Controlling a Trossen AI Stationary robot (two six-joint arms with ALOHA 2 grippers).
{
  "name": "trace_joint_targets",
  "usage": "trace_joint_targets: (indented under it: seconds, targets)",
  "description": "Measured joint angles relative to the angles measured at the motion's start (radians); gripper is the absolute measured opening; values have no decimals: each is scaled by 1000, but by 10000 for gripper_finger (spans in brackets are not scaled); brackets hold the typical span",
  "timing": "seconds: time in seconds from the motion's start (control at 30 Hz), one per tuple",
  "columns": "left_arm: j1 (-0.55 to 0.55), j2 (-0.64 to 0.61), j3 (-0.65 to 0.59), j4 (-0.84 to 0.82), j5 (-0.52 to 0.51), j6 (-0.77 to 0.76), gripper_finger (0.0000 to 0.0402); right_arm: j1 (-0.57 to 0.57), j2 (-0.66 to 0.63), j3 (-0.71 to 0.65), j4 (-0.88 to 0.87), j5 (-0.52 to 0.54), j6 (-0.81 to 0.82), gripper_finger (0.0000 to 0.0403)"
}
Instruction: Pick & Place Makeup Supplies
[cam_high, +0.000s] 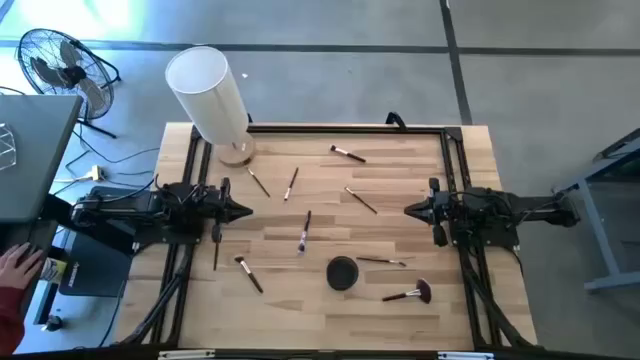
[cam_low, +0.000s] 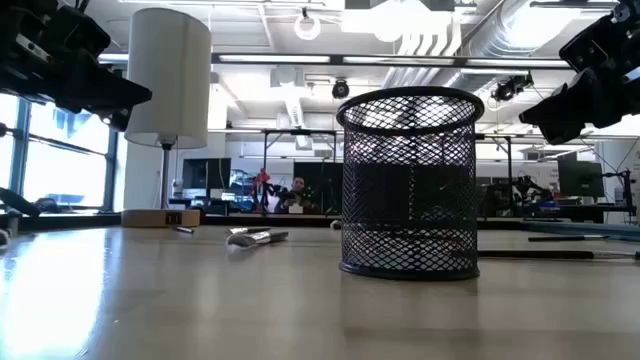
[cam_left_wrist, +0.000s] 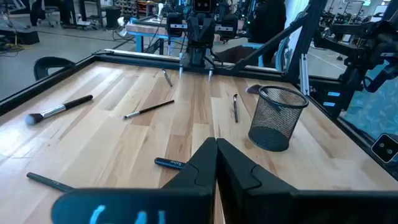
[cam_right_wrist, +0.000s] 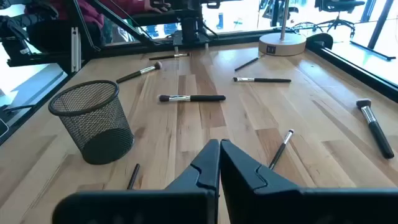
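A pale wooden bench (cam_high: 400, 230) with a black rim carries the makeup brushes (cam_high: 303, 232), scattered flat across its middle and front. One with a fluffy reddish-brown head (cam_high: 408, 294) lies beside the black mesh cup (cam_high: 342, 272). A tall white cylinder (cam_high: 208, 95) stands at the back left corner (on a wooden base). The left pincer (cam_high: 243, 210) hovers at the left edge, fingers pressed together, holding nothing. The right pincer (cam_high: 412, 210) mirrors it opposite, likewise closed and empty.
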Motion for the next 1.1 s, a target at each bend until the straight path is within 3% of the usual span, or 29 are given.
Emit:
trace_joint_targets:
  seconds: [1.1]
  targets:
    - [0, 0, 0, 0, 0, 0, 0, 0, 0, 0, 0, 0, 0, 7]
